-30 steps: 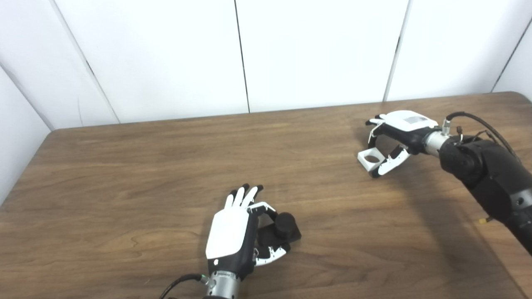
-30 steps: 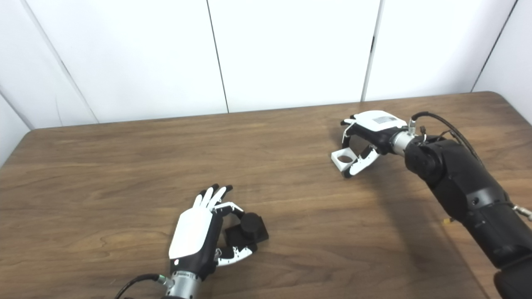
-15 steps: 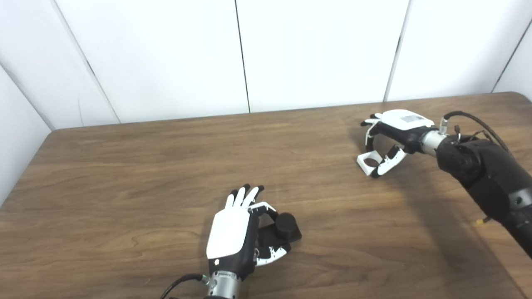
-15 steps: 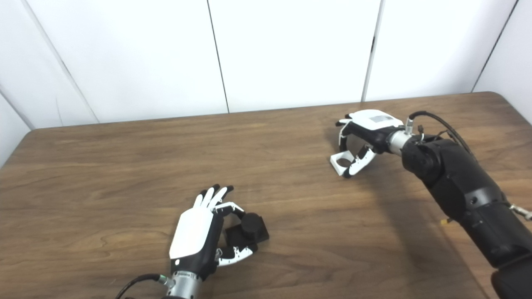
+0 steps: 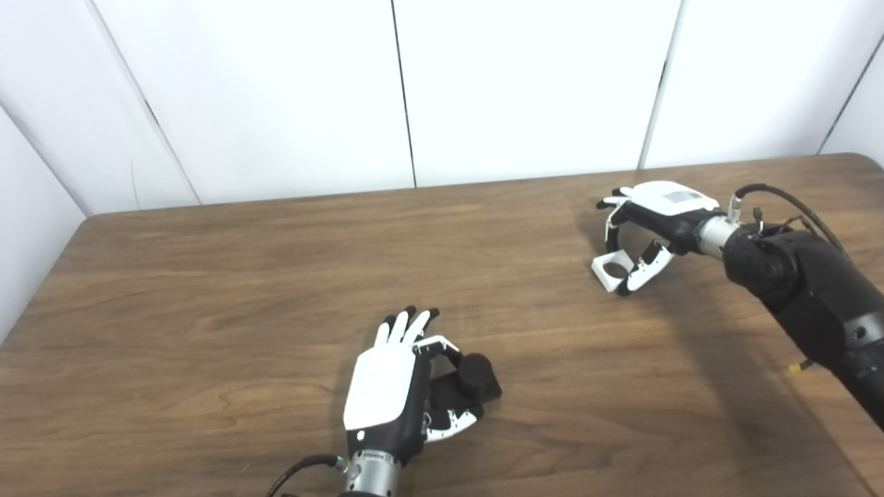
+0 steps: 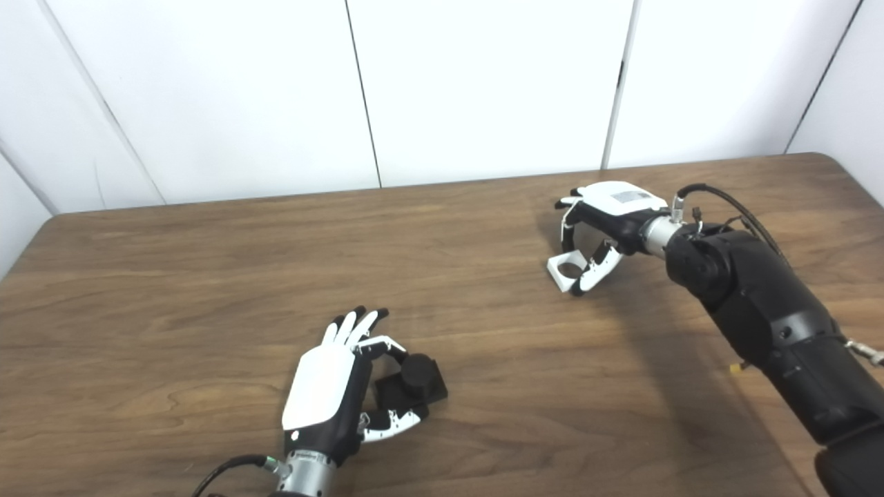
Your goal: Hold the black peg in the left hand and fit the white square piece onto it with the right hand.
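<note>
Change: right hand [image 5: 652,221] and the white square piece [image 5: 612,268] have shifted slightly left on the desk [image 5: 207,290] over the last second; the left hand [image 5: 390,386] and black peg [image 5: 469,381] have stayed put.
Left hand: lies at the near middle of the desk, white back facing up, fingers [image 5: 404,326] pointing away toward the wall; thumb and one curled finger are set loosely around the black peg's base, the rest stretched out straight. Whether they actually press on it cannot be told.
Black peg: short round stub on a flat square base, resting on the desk just right of the left hand's palm.
Right hand: at the far right, palm down, fingers curled downward and thumb reaching under, closed around the white square piece.
White square piece: small white block with a round hole through it, between the right thumb and fingers, at or just above the desk surface; contact with the wood cannot be told.
Gap: the two parts are well apart, peg near, square piece far right.
Desk: dark brown wood grain, rounded corners, matte.
Room: plain white wall panels [image 5: 525,83] behind the far edge, divided by thin dark vertical seams.
</note>
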